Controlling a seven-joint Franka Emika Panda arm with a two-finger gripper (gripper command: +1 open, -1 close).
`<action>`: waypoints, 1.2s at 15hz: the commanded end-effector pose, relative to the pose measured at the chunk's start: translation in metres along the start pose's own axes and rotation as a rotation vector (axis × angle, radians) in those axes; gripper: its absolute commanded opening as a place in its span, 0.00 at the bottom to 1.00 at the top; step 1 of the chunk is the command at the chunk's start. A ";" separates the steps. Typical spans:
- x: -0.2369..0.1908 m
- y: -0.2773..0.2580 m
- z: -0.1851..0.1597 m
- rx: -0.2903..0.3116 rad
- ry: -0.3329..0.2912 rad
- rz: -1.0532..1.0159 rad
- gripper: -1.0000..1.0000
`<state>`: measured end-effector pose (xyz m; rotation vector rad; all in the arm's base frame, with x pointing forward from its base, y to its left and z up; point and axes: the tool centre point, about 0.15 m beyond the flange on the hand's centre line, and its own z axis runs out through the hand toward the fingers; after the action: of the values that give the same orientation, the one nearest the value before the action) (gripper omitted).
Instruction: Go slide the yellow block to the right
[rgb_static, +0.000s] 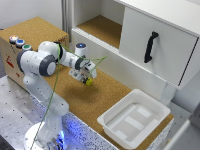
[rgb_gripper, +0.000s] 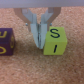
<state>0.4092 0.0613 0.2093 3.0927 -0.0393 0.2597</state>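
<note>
1. Purple block (rgb_gripper: 6, 41): seen only in the wrist view, at the picture's edge, on the cork surface and well apart from the task's thing. It bears yellow marks. It plays no part here.
2. Gripper (rgb_gripper: 41, 44): its two pale fingers (rgb_gripper: 34, 30) converge to near-meeting tips with nothing between them; I judge the pincer closed and empty. The tips stand just beside, possibly touching, one side face of the yellow block.
3. Yellow block (rgb_gripper: 54, 41): it sits flat on the cork top (rgb_static: 107, 92), with dark letter-like marks on the face shown. In the exterior view it appears as a small yellow spot (rgb_static: 89, 81) directly under the gripper, near the middle of the cork top.
4. Handling, as judged: small, rigid, evidently light; cork should give fair friction, so a low push against the middle of the side face should slide rather than tip it. No grasp needed.
5. Arm pose: in the exterior view the arm (rgb_static: 42, 62) reaches out roughly level from its base, wrist bent downward over the block, left of the white tray (rgb_static: 107, 120).
</note>
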 end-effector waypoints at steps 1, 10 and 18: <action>0.017 0.038 0.021 -0.019 -0.021 0.023 0.00; 0.023 0.096 0.021 -0.087 -0.026 0.109 0.00; 0.037 0.114 0.017 -0.157 -0.046 0.130 0.00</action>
<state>0.4195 -0.0486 0.2055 3.0219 -0.2404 0.2426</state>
